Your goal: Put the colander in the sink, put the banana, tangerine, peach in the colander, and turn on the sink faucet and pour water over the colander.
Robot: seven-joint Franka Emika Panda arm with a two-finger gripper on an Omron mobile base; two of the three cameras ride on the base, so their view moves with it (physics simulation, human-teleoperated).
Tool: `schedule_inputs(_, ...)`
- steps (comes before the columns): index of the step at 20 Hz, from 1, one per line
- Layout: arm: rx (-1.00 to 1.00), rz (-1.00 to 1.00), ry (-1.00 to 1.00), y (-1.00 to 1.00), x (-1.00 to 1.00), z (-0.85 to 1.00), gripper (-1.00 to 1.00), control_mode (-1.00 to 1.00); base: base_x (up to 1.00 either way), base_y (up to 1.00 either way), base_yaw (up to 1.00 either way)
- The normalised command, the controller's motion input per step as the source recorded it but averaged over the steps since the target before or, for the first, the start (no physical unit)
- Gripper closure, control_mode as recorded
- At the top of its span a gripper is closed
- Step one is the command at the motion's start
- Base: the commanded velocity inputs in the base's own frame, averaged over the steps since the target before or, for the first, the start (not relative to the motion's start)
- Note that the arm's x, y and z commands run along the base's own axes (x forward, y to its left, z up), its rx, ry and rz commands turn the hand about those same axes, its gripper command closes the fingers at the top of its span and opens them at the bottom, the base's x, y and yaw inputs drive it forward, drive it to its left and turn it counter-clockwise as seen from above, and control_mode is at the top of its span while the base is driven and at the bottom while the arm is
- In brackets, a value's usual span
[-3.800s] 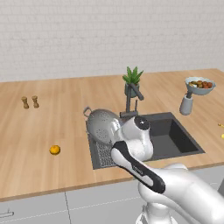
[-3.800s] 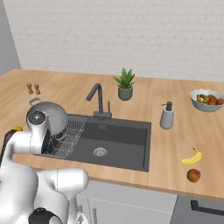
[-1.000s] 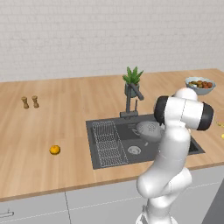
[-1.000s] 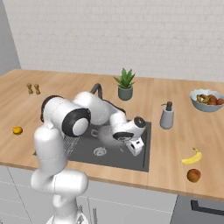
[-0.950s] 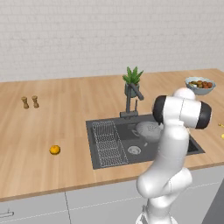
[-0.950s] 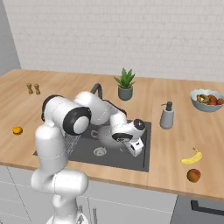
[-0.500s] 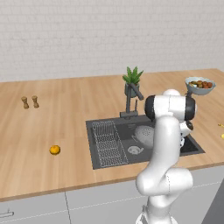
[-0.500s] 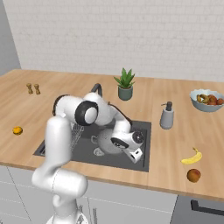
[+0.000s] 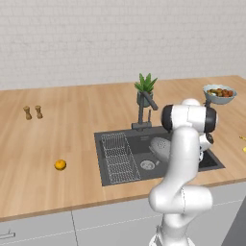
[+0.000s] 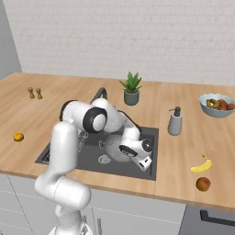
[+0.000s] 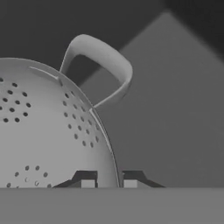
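Colander [image 10: 114,148] down in the sink [image 10: 94,160], right of the drain and wire rack [image 9: 119,156], tilted, one loop handle up in the hand view. Gripper [image 11: 106,178] pinching the colander's rim, one fingertip on each side of the wall. Banana [image 10: 202,165] and peach [image 10: 203,184] on the counter [image 10: 183,156] well right of the sink, close together. Tangerine [image 10: 18,137] far left on the counter. Faucet [image 9: 144,111] behind the basin, beside a potted plant [image 10: 131,88].
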Motion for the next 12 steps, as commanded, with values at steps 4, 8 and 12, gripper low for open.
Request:
schedule_inputs(4, -0.04, 0.02, -0.03, 0.4, -0.09, 0.0, 1.0, -1.0, 0.0, 0.0, 0.0)
schedule_inputs(8, -0.08, 0.1, -0.11, 0.3, -0.51, 0.0, 1.0, -1.0, 0.0, 0.0, 0.0)
schedule_inputs(12, -0.08, 0.12, -0.04, 0.28, -0.34, -0.03, 1.0, -1.0, 0.0, 0.0, 0.0)
